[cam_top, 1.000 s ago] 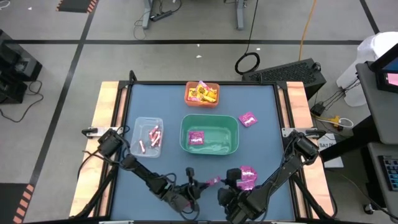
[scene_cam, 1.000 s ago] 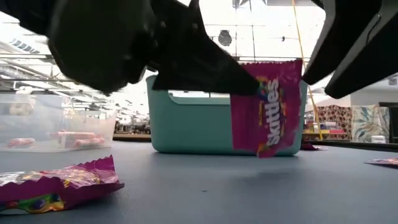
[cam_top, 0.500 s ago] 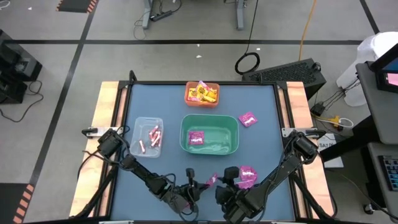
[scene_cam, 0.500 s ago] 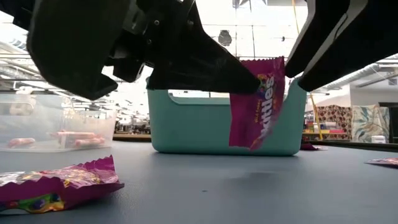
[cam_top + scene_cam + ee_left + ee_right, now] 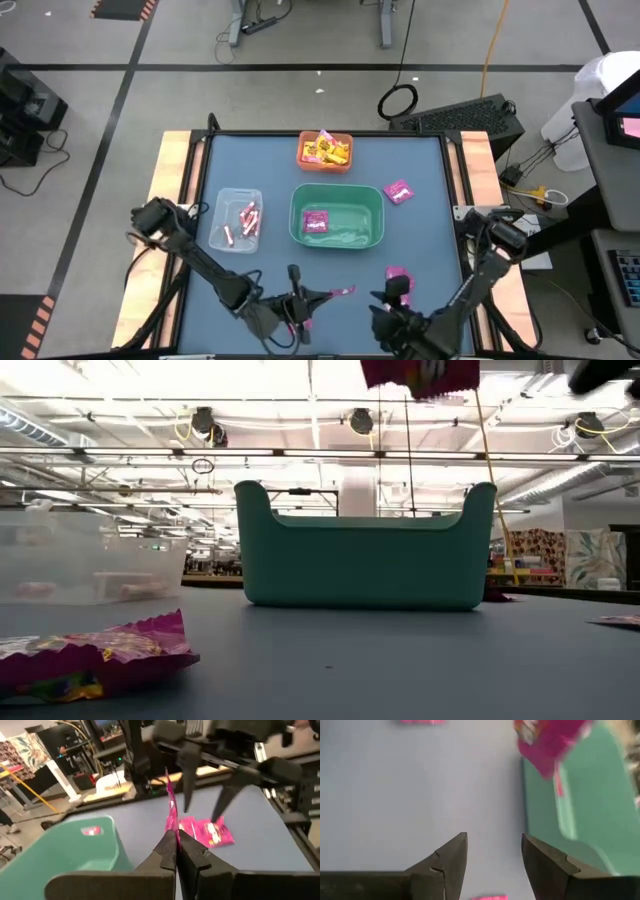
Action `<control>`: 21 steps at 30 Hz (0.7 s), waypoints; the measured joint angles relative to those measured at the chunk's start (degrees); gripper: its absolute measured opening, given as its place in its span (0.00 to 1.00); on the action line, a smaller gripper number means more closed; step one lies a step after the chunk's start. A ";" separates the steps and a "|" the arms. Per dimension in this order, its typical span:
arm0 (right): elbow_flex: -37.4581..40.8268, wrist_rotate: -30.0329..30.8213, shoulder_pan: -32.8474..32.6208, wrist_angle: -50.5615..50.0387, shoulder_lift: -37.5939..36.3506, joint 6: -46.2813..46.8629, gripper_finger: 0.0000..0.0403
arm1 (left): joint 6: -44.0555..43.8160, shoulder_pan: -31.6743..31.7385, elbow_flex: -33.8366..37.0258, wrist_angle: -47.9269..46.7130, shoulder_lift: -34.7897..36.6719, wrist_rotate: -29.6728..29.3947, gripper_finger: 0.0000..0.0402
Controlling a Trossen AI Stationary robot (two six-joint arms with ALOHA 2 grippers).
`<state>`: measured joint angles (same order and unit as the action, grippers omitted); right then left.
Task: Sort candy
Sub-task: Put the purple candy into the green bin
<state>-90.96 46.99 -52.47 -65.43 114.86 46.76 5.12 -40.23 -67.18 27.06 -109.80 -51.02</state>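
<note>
Left tool, clamped shut on a magenta packet, has lifted it clear of the counter toward the green bin as the open, empty right tool backs off.

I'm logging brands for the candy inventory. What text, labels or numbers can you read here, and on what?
No text can be read in full.
Raised magenta packet: white print, cut off by the picture's edge in the low view, unreadable.
Magenta packet lying on the table: coloured print, no legible letters.
Magenta packets beyond it: blurred.
Yellow packets in the orange bin: too small.
</note>
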 joint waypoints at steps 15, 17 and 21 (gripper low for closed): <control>0.00 17.44 -5.69 3.41 -8.58 -8.23 0.44 | 6.28 6.75 10.34 18.55 17.97 13.11 0.00; 0.00 20.67 -5.66 3.37 -9.77 -8.54 0.44 | 6.31 7.54 13.90 24.09 18.75 15.63 0.00; -0.02 25.03 -5.26 3.23 -10.18 -8.96 0.44 | 5.73 7.92 19.65 35.59 19.12 18.47 0.00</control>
<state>-90.98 72.01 -57.73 -62.20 104.68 37.80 10.84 -32.32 -47.53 62.66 -90.67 -32.55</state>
